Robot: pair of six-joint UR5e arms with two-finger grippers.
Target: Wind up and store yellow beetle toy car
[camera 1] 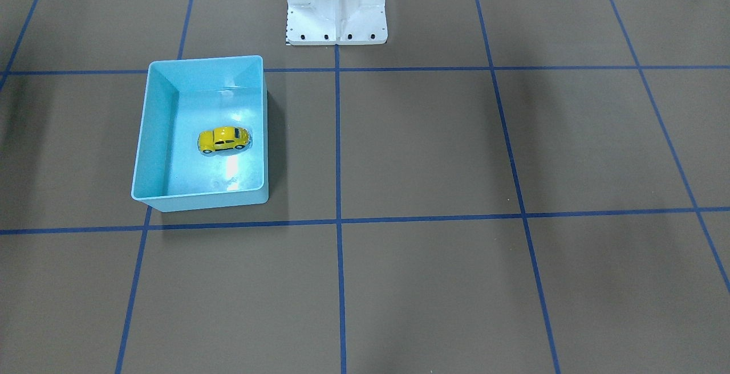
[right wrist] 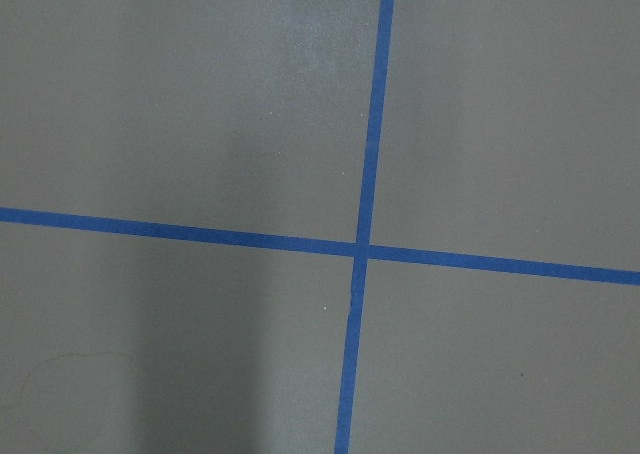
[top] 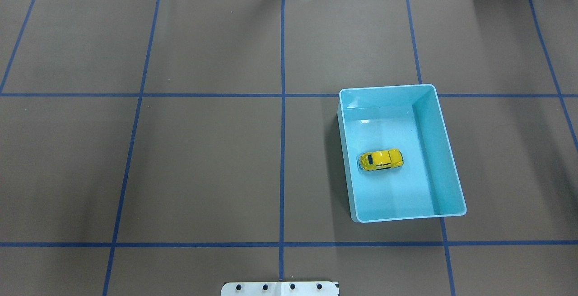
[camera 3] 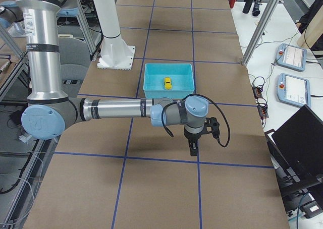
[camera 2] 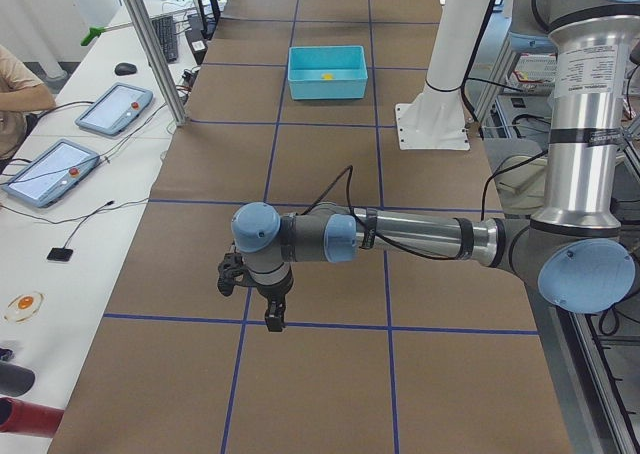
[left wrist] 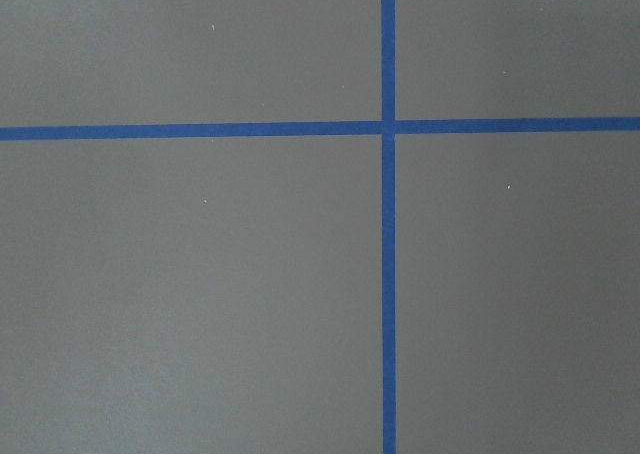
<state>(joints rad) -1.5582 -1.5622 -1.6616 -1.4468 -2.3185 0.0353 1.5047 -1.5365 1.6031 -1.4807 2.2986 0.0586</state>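
Observation:
The yellow beetle toy car (top: 380,159) stands on its wheels on the floor of the light-blue bin (top: 454,187), right of the table's middle in the overhead view. It also shows in the front-facing view (camera 1: 223,139), in the left side view (camera 2: 326,76) and in the right side view (camera 3: 167,82). My left gripper (camera 2: 273,319) hangs over bare table at the table's left end, far from the bin. My right gripper (camera 3: 193,149) hangs over the table's right end, a short way from the bin. Both show only in the side views, so I cannot tell whether they are open or shut.
The brown table cover carries a grid of blue tape lines (top: 282,151). A white post stands at the table's edge. Tablets (camera 2: 112,109) and cables lie on a side bench beyond the table. Both wrist views show only table cover and tape.

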